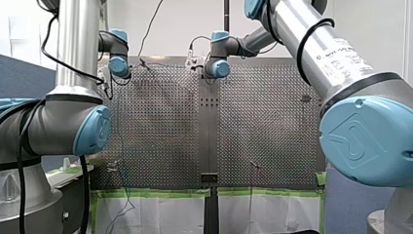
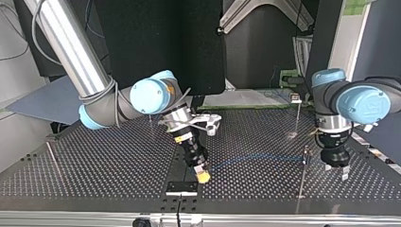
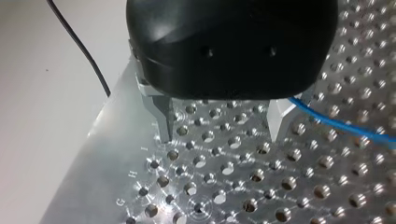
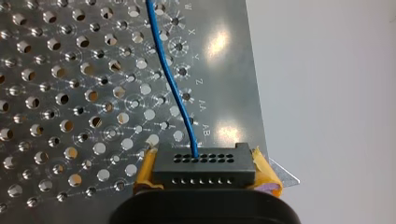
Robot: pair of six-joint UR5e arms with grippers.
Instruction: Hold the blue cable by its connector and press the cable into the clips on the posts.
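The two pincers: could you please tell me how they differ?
My left pincer has bare metal fingers; my right pincer has yellow pads. My left pincer is open and empty; my right pincer is shut on the connector of the blue cable. Both sit low over the perforated table.

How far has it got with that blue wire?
Done: my right hand grips the black connector, the blue cable trailing from it. In hand: my left hand hangs open beside the cable. Left: pressing it onto the posts; I cannot tell that any holds it yet.
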